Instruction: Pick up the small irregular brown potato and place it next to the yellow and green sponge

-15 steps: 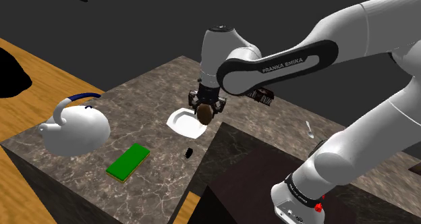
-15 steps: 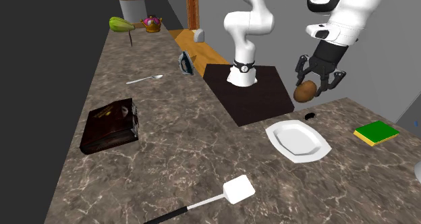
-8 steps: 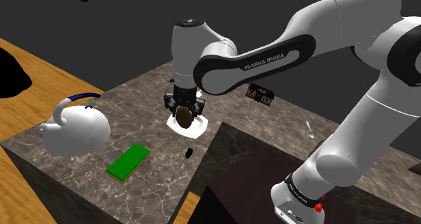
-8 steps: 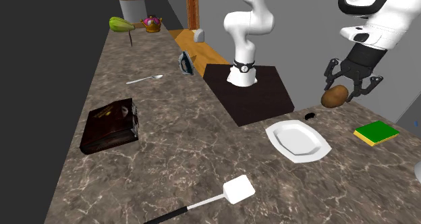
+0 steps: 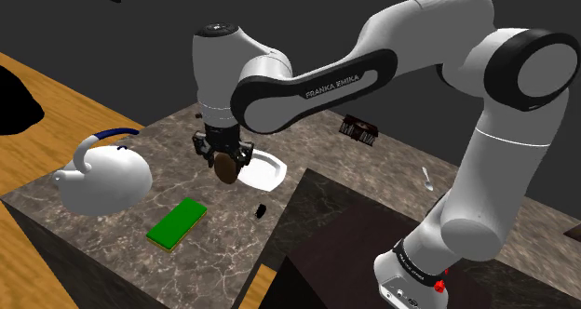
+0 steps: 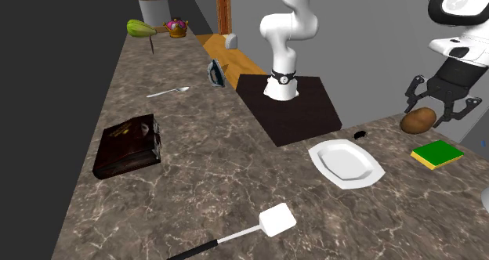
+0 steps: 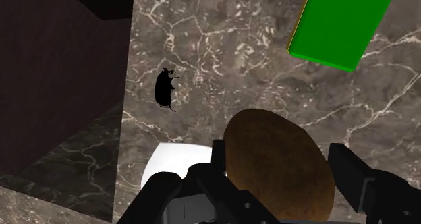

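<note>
A brown potato (image 5: 226, 168) (image 6: 418, 120) (image 7: 278, 163) hangs in the air, clasped by my black gripper (image 5: 224, 164) (image 6: 432, 116) (image 7: 280, 169), which is shut on it. In the shoulder view it is above the marble counter between the white plate (image 5: 263, 170) and the green-topped, yellow-sided sponge (image 5: 177, 223). In the second exterior view the potato is just above and to the left of the sponge (image 6: 437, 153), past the plate (image 6: 345, 163). Through the wrist camera the sponge (image 7: 339, 21) lies flat on the counter ahead of the potato.
A white teapot (image 5: 101, 179) with a blue handle stands left of the sponge in the shoulder view. A small black object (image 5: 262, 210) (image 7: 164, 87) lies near the dark stand (image 5: 368, 251). A dark box (image 6: 127, 145), spoon (image 6: 168, 92) and white spatula (image 6: 258, 225) lie farther along the counter.
The arm has swung the held potato from over the plate toward the sponge, leftward in the shoulder view and rightward in the second exterior view. The gripper stayed shut on it.
</note>
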Robot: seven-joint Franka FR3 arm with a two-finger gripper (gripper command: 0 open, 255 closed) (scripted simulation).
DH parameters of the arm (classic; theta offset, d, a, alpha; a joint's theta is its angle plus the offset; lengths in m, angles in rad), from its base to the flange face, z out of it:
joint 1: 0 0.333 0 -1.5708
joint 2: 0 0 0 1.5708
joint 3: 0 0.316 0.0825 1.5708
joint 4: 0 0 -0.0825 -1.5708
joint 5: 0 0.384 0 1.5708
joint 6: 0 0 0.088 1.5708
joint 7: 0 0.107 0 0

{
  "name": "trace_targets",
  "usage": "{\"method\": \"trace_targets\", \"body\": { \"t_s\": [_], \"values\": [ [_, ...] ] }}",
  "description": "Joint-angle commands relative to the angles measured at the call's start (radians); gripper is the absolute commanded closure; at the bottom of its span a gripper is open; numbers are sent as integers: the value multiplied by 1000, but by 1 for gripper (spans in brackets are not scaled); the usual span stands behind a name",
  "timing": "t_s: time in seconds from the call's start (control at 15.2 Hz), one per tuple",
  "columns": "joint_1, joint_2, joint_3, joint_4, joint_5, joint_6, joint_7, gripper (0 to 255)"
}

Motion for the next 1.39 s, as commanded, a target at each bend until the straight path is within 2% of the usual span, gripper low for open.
{"method": "trace_targets", "body": {
  "t_s": [0.0, 1.32],
  "values": [
    [8, 19, -4, -3, -14, 17, 14, 255],
    [55, 180, -71, -57, -143, 197, 113, 255]
  ]
}}
